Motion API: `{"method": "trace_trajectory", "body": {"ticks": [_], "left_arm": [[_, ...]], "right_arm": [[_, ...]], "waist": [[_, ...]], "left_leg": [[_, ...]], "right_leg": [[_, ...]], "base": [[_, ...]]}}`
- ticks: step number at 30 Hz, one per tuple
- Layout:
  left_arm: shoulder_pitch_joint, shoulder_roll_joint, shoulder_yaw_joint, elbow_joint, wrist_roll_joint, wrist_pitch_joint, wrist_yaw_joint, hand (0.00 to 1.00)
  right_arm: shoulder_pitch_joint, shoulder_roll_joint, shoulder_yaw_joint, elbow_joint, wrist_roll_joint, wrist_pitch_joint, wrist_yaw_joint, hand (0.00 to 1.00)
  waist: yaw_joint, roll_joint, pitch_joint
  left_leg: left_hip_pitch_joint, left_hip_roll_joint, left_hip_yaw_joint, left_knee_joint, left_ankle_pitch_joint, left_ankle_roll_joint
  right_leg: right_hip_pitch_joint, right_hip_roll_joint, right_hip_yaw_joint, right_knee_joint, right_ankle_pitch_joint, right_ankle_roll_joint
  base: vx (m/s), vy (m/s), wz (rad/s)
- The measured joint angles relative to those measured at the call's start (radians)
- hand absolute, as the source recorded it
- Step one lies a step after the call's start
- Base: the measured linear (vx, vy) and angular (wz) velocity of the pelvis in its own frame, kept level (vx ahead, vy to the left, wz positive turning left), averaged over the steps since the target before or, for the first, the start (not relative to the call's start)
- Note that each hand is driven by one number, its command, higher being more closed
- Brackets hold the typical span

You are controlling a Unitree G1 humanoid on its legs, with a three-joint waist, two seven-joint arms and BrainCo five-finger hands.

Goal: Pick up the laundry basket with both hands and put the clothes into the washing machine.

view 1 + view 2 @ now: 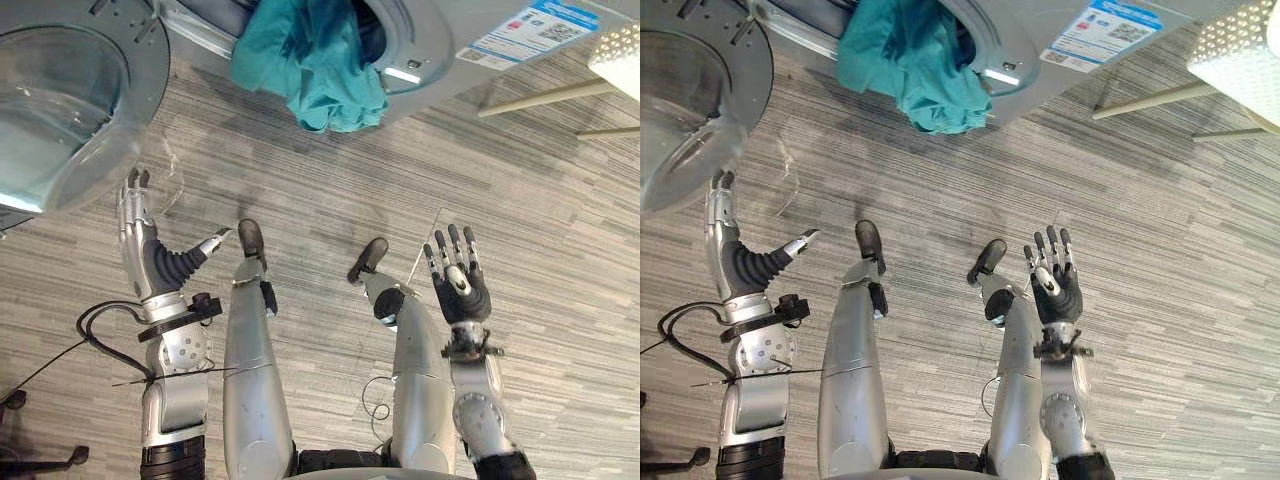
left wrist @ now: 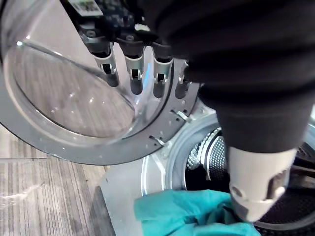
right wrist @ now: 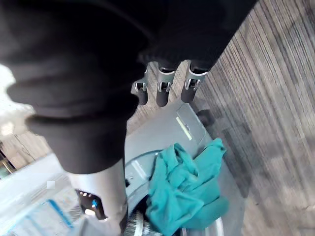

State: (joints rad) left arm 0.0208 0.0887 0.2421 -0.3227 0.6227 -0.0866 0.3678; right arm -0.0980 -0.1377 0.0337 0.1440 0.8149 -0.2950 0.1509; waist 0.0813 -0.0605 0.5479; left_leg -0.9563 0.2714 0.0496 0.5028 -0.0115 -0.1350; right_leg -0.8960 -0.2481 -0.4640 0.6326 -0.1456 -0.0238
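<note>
Grey wood-grain plank floor (image 1: 300, 170), seen from the head looking down.

Far left: washing machine door (image 1: 60, 110), round, glass centre in a grey metal ring, swung fully open.

Just below the door: left hand (image 1: 134, 222). Fingers straight and held together, thumb spread wide to the side. Nothing in it. Fingertips sit close to the door's rim; cannot tell whether they touch.

Top centre: washing machine (image 1: 420, 40), grey front, porthole open. The perforated metal drum (image 2: 206, 152) shows inside from the left wrist view. Teal clothes (image 1: 315, 60) lie bunched across the lower lip of the porthole, partly inside the drum and partly hanging down the front panel, clear of the floor. Neither hand touches them.

Right of the porthole: blue and white label (image 1: 530, 30) on the machine's casing.

Lower right: right hand (image 1: 460, 285), well apart from the machine. Palm turned up, fingers straight and slightly fanned. Empty.

Upper right corner: white perforated object (image 1: 615, 55) on pale slim legs (image 1: 540, 98). Cannot tell whether it is the basket.
</note>
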Motion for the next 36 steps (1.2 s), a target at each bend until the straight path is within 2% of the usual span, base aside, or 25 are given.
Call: {"method": "trace_trajectory", "body": {"ticks": [1, 2, 3, 5, 6, 8, 10, 12, 15, 18, 19, 20, 22, 26, 29, 32, 33, 36], "left_arm": [[0.0, -0.002, 0.0, 0.0, -0.013, -0.004, -0.006, 0.0], [0.001, -0.012, -0.005, -0.005, -0.043, -0.012, -0.019, 0.0], [0.002, -0.019, -0.01, -0.009, -0.052, -0.014, -0.02, 0.0], [0.022, -0.044, -0.014, -0.063, -0.105, -0.023, -0.028, 0.0], [0.032, -0.048, -0.014, -0.085, -0.111, -0.028, -0.029, 0.0], [0.068, -0.058, -0.034, -0.142, -0.149, -0.056, -0.034, 0.0], [0.089, -0.078, -0.061, -0.15, -0.174, -0.064, -0.034, 0.0], [0.092, -0.096, -0.096, -0.148, -0.185, -0.064, -0.035, 0.0], [0.093, -0.122, -0.137, -0.147, -0.216, -0.07, -0.036, 0.0], [0.094, -0.119, -0.191, -0.139, -0.227, -0.073, -0.037, 0.0], [0.094, -0.118, -0.22, -0.134, -0.241, -0.074, -0.038, 0.0], [0.095, -0.118, -0.23, -0.132, -0.25, -0.074, -0.038, 0.0], [0.095, -0.119, -0.259, -0.107, -0.263, -0.076, -0.039, 0.0], [0.097, -0.12, -0.317, -0.071, -0.312, -0.076, -0.038, 0.0], [0.105, -0.125, -0.365, -0.062, -0.348, -0.077, -0.038, 0.0], [0.111, -0.128, -0.398, -0.061, -0.392, -0.078, -0.039, 0.0], [0.111, -0.13, -0.404, -0.061, -0.4, -0.078, -0.039, 0.0], [0.114, -0.137, -0.431, -0.06, -0.419, -0.08, -0.039, 0.0]], "right_arm": [[-0.078, -0.038, -0.022, 0.073, -0.051, 0.009, -0.029, 0.0], [-0.223, -0.091, -0.049, 0.185, -0.108, 0.027, -0.085, 0.0], [-0.277, -0.111, -0.068, 0.227, -0.123, 0.032, -0.101, 0.0], [-0.47, -0.163, -0.105, 0.349, -0.207, 0.06, -0.191, 0.0], [-0.518, -0.172, -0.105, 0.382, -0.225, 0.067, -0.206, 0.0], [-0.67, -0.207, -0.08, 0.509, -0.28, 0.09, -0.259, 0.0], [-0.755, -0.223, -0.025, 0.62, -0.317, 0.12, -0.287, 0.0], [-0.801, -0.232, 0.026, 0.703, -0.332, 0.145, -0.304, 0.0], [-0.857, -0.267, 0.141, 0.814, -0.336, 0.167, -0.307, 0.0], [-0.918, -0.305, 0.246, 0.911, -0.333, 0.185, -0.308, 0.0], [-0.954, -0.325, 0.284, 0.935, -0.332, 0.188, -0.31, 0.0], [-0.97, -0.335, 0.299, 0.941, -0.331, 0.188, -0.31, 0.0], [-1.027, -0.385, 0.349, 0.945, -0.31, 0.188, -0.319, 0.0], [-1.125, -0.48, 0.398, 0.975, -0.291, 0.183, -0.337, 0.0], [-1.166, -0.565, 0.419, 0.978, -0.247, 0.183, -0.367, 0.0], [-1.182, -0.627, 0.453, 0.979, -0.183, 0.186, -0.365, 0.0], [-1.183, -0.63, 0.452, 0.977, -0.171, 0.186, -0.365, 1.0], [-1.21, -0.641, 0.447, 0.97, -0.094, 0.194, -0.365, 1.0]], "waist": [[0.009, 0.013, 0.001], [0.036, 0.04, 0.003], [0.046, 0.056, 0.003], [0.077, 0.096, 0.003], [0.085, 0.098, 0.002], [0.126, 0.108, 0.002], [0.138, 0.12, 0.002], [0.155, 0.121, 0.002], [0.167, 0.141, 0.0], [0.191, 0.152, 0.001], [0.21, 0.153, 0.001], [0.216, 0.156, 0.0], [0.229, 0.18, -0.002], [0.261, 0.181, -0.002], [0.262, 0.183, -0.003], [0.268, 0.185, -0.004], [0.269, 0.185, -0.005], [0.275, 0.193, -0.009]], "left_leg": [[0.0, -0.008, -0.009, -0.002, 0.001, 0.0], [-0.004, -0.021, -0.018, -0.002, 0.001, 0.0], [-0.009, -0.026, -0.026, -0.001, 0.003, 0.002], [-0.029, -0.047, -0.047, -0.002, 0.015, 0.005], [-0.034, -0.051, -0.048, -0.001, 0.017, 0.005], [-0.062, -0.062, -0.062, 0.001, 0.028, 0.0], [-0.083, -0.068, -0.08, 0.0, 0.037, 0.0], [-0.094, -0.083, -0.092, -0.006, 0.045, 0.001], [-0.117, -0.105, -0.121, -0.023, 0.065, 0.0], [-0.121, -0.117, -0.129, -0.067, 0.09, -0.001], [-0.124, -0.12, -0.132, -0.089, 0.105, -0.003], [-0.124, -0.122, -0.135, -0.1, 0.112, -0.003], [-0.125, -0.135, -0.153, -0.141, 0.139, -0.005], [-0.128, -0.143, -0.158, -0.197, 0.179, -0.011], [-0.128, -0.152, -0.169, -0.248, 0.209, -0.01], [-0.125, -0.152, -0.178, -0.287, 0.232, -0.012], [-0.124, -0.152, -0.179, -0.296, 0.236, -0.013], [-0.124, -0.15, -0.176, -0.326, 0.258, -0.013]], "right_leg": [[0.002, -0.007, -0.004, 0.004, -0.002, 0.001], [0.002, -0.02, -0.01, 0.016, -0.009, 0.004], [0.002, -0.026, -0.017, 0.021, -0.012, 0.004], [-0.01, -0.049, -0.032, 0.052, -0.032, 0.007], [-0.02, -0.054, -0.032, 0.064, -0.038, 0.007], [-0.048, -0.07, -0.038, 0.097, -0.056, 0.006], [-0.054, -0.084, -0.061, 0.106, -0.062, 0.005], [-0.069, -0.102, -0.063, 0.126, -0.075, 0.012], [-0.075, -0.123, -0.092, 0.139, -0.083, 0.012], [-0.08, -0.125, -0.111, 0.131, -0.082, 0.01], [-0.088, -0.128, -0.117, 0.129, -0.082, 0.008], [-0.089, -0.133, -0.122, 0.129, -0.083, 0.007], [-0.091, -0.139, -0.144, 0.129, -0.086, 0.002], [-0.114, -0.147, -0.154, 0.132, -0.088, -0.002], [-0.123, -0.157, -0.17, 0.129, -0.089, -0.003], [-0.127, -0.157, -0.182, 0.121, -0.089, -0.003], [-0.129, -0.157, -0.182, 0.121, -0.089, -0.003], [-0.149, -0.157, -0.178, 0.122, -0.086, -0.007]], "base": [[0.06, 0.013, 0.37], [0.04, 0.005, 0.3], [0.03, -0.01, 0.36], [0.01, -0.041, 0.4], [0.0, -0.061, 0.27], [0.01, -0.083, 0.23], [0.02, -0.08, 0.27], [0.03, -0.087, 0.32], [0.03, -0.069, 0.33], [0.03, -0.058, 0.2], [0.03, -0.071, 0.17], [0.04, -0.078, 0.27], [0.04, -0.082, 0.28], [0.03, -0.089, 0.12], [0.03, -0.097, 0.17], [0.02, -0.083, 0.08], [0.02, -0.091, 0.03], [0.01, -0.096, -0.03]]}}
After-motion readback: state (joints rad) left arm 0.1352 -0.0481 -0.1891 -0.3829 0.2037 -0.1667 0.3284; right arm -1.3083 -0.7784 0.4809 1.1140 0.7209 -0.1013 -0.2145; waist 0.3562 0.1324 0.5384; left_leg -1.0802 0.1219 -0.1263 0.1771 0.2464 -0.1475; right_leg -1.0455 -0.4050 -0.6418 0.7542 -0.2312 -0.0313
